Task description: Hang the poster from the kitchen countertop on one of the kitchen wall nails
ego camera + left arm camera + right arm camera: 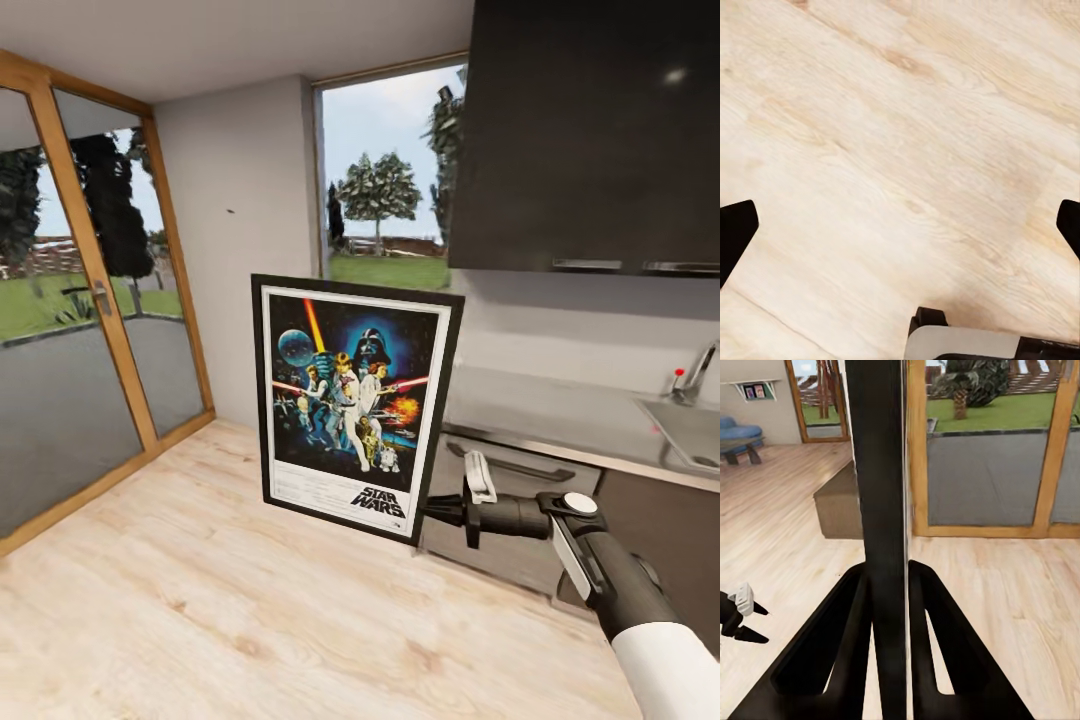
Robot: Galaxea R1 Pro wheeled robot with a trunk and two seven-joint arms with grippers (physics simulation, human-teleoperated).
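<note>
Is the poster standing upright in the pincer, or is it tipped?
Nearly upright: the poster hangs in portrait with only a slight lean, its lower right edge clamped in the right pincer, off the kitchen countertop.

Your head camera looks forward and slightly down from standing height, taking in the wall (240,250), the window (390,170), the bench (560,415) at right and the wood floor (200,600). Your left wrist camera faces straight down at the floor (885,150) from close by. Your right wrist camera looks along its claw (886,607), very near the poster (877,472), seen edge-on, toward the glass doors (982,465). Head and right wrist views share the poster (350,400), the doors (90,330) and the floor (1020,607).
</note>
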